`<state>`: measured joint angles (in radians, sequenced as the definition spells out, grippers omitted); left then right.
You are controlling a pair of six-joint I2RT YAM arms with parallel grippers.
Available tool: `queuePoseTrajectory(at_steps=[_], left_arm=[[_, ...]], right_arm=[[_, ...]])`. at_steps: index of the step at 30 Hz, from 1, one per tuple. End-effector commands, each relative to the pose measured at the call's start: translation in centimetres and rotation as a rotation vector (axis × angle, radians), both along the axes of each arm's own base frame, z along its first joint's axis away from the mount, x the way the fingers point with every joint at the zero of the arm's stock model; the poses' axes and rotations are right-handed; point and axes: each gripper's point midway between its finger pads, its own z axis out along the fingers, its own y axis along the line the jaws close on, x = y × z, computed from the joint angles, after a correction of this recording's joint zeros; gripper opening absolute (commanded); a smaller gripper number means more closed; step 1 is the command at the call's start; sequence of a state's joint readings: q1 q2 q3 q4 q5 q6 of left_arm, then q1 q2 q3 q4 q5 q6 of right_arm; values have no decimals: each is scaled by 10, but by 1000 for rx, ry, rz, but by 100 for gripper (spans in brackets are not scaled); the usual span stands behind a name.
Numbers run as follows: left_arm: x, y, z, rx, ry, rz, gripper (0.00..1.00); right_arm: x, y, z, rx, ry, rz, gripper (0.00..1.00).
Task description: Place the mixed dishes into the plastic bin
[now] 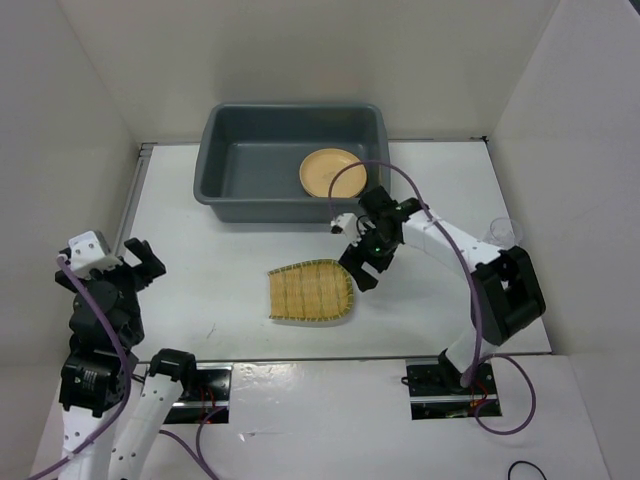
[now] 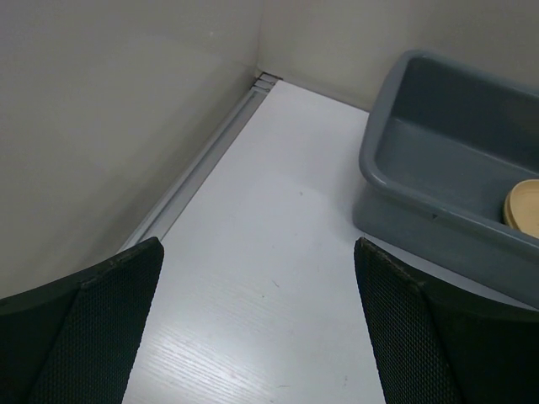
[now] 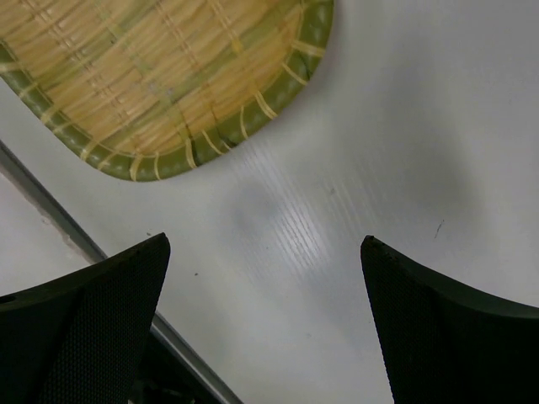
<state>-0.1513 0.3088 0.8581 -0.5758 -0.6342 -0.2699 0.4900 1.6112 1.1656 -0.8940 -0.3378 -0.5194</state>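
The dark grey plastic bin (image 1: 256,206) stands at the back of the table with one yellow-tan plate (image 1: 333,172) lying inside at its right end. In front of it, a woven bamboo tray (image 1: 310,292) lies flat on the table. My right gripper (image 1: 359,268) hangs open just off the tray's right end, and the right wrist view shows the tray (image 3: 168,76) ahead of the open, empty right gripper (image 3: 265,239). A small clear cup (image 1: 503,232) stands at the far right. My left gripper (image 1: 146,260) is open and empty at the left side, with the bin (image 2: 421,220) and plate (image 2: 524,204) beyond the left gripper (image 2: 257,244).
White walls close the table in on the left, back and right. A metal rail (image 2: 202,168) runs along the foot of the left wall. The table's near edge (image 3: 59,220) lies well clear of my right gripper.
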Motion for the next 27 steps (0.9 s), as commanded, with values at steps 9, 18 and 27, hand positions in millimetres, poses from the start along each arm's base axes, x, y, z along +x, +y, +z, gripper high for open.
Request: queuePoseTrajectory(at_steps=[9, 18, 27], left_arm=[[-29, -1, 37, 15, -245, -47, 100], [-50, 4, 44, -32, -326, -25, 100], [-51, 1, 46, -40, -329, -44, 100]], right_arm=[[14, 84, 18, 70, -200, 10, 98], [13, 85, -2, 102, -75, -50, 98], [7, 73, -15, 116, -26, -109, 98]])
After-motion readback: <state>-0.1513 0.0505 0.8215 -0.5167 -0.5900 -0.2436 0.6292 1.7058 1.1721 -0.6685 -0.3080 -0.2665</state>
